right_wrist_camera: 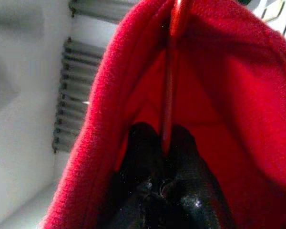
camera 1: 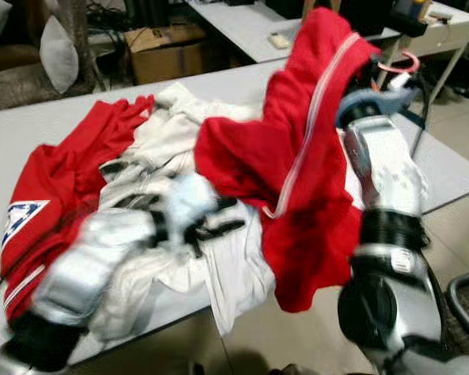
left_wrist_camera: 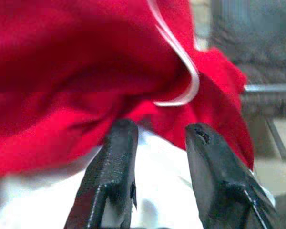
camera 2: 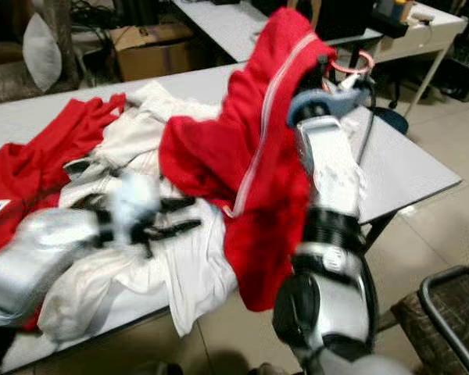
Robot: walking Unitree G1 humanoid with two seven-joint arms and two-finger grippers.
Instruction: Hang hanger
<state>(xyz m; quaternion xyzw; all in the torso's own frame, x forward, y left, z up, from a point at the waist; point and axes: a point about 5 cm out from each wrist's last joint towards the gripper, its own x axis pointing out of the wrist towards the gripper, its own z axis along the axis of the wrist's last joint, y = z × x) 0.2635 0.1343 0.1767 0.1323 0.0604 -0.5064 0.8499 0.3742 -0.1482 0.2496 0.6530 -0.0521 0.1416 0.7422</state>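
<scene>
A red garment with a white stripe (camera 1: 297, 156) hangs lifted above the grey table (camera 1: 445, 172), draped over my raised right arm. Inside it, my right gripper (right_wrist_camera: 164, 143) is shut on a thin red hanger (right_wrist_camera: 169, 86) that runs up between the fingers. My left gripper (camera 1: 219, 223) is open and blurred, low over the white clothes (camera 1: 234, 273), pointing at the garment's lower edge. Seen from the left wrist, its fingertips (left_wrist_camera: 119, 138) stand apart just short of the red cloth (left_wrist_camera: 62, 71), with nothing between them.
A red jersey with a blue-and-white patch (camera 1: 55, 180) lies on the table's left side beside the white pile. Behind the table are a cardboard box (camera 1: 168, 51) and a second table (camera 1: 250, 23). A dark chair frame (camera 2: 445, 305) stands at the right.
</scene>
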